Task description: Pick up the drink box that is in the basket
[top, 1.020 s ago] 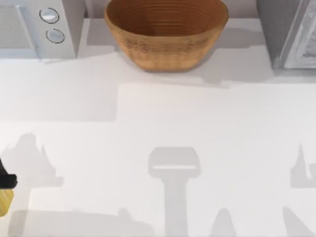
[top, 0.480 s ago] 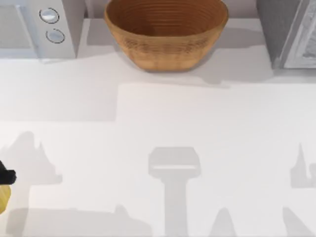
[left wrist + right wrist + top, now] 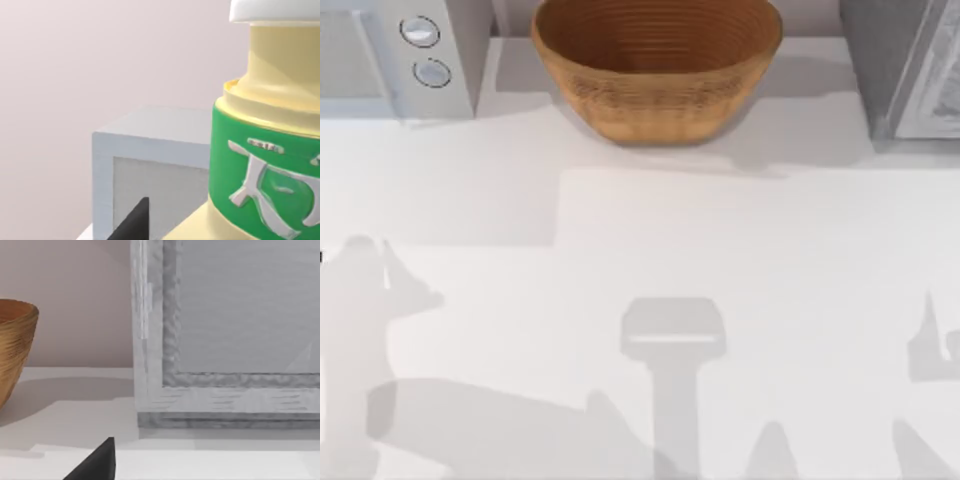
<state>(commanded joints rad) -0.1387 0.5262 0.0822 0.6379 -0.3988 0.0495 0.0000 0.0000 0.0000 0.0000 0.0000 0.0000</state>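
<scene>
1. Drink box. In the left wrist view, the drink box (image 3: 265, 165) appears close up. It is a pale yellow container with a green label bearing white print and a white cap on top. It is not inside the basket (image 3: 657, 70). The basket stands at the far edge of the table (image 3: 720, 280), near the middle, and its ribbed inside is bare.

2. Left gripper. The left gripper (image 3: 137, 222) is clamped on the drink box. One dark fingertip (image 3: 134, 224) shows just beside the container's lower body. Behind them we see the grey-white box (image 3: 150, 155) and a plain wall.

3. Right gripper. The right gripper (image 3: 95, 465) sits low over the table, facing the grey framed cabinet (image 3: 225, 340). The basket rim lies well apart from it, to one side. We cannot tell whether this gripper is open or closed.

4. Top view. The grey-white box with two round knobs (image 3: 425, 50) stands to the left of the basket. The cabinet stands to its right.
</scene>
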